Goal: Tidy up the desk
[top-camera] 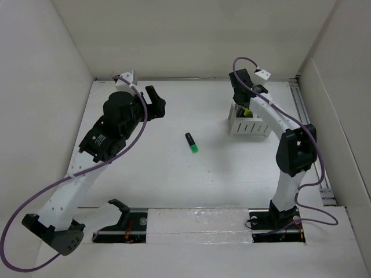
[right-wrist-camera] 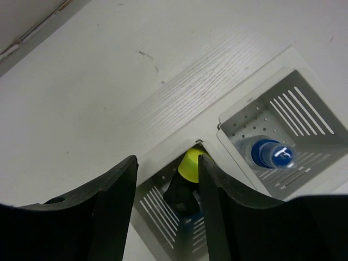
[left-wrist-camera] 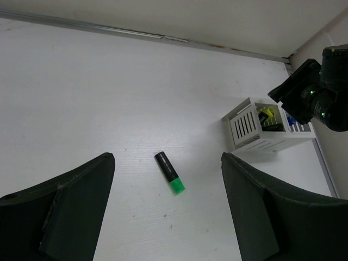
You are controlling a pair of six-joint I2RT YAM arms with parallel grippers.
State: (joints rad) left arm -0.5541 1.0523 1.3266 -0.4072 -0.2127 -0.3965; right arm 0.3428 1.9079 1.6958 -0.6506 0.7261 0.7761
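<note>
Left gripper (top-camera: 157,103) hangs spread wide, holding nothing, above the desk (top-camera: 145,174), which spans the whole floor under both arms. A green-capped marker (top-camera: 192,142) lies mid-desk. The right gripper (right-wrist-camera: 167,161), jaws apart, sits over a yellow-capped marker (right-wrist-camera: 190,165) in the slotted box (top-camera: 249,128).
</note>
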